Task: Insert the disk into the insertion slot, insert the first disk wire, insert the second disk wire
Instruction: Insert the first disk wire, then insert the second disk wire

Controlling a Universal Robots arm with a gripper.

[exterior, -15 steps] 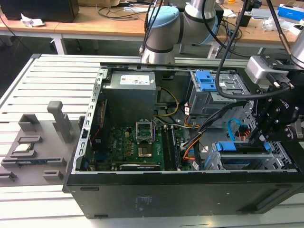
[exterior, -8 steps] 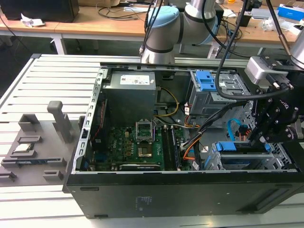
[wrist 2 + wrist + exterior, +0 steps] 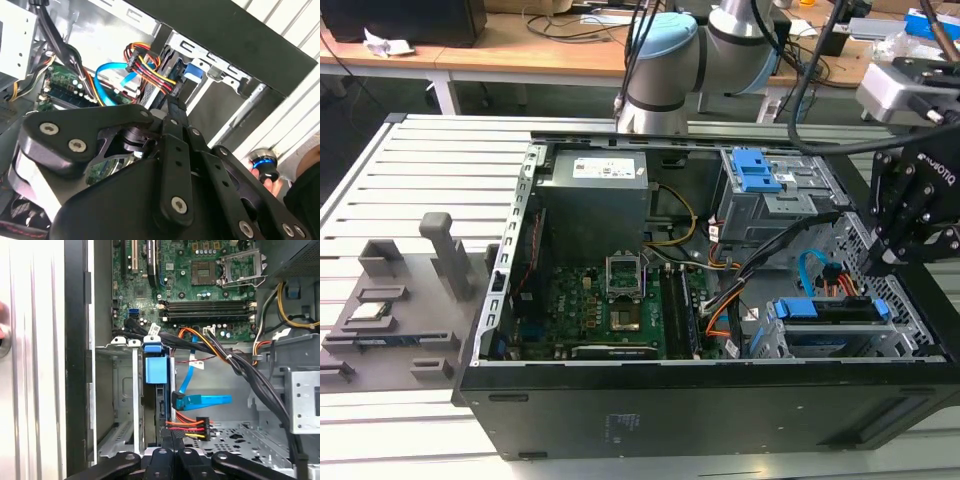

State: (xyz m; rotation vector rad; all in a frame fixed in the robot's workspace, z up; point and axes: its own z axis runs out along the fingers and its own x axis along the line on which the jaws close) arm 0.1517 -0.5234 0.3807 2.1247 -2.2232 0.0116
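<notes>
The disk, silver in its bright blue carrier, sits inside the insertion slot, the perforated metal cage at the case's front corner on the exterior view's right. The first wrist view shows the disk edge-on in the slot. A blue flat wire ends in a black plug against the disk's edge. A red, orange and yellow wire runs close to my fingertips. My gripper hangs over the disk's rear edge, fingers together close to that wire's end.
The grey bay with two blue latches stands behind the cage. Black cable bundles cross between the motherboard and the drive area. A person's hand holds a small blue-ringed object outside the case. A grey fixture plate lies on the exterior view's left.
</notes>
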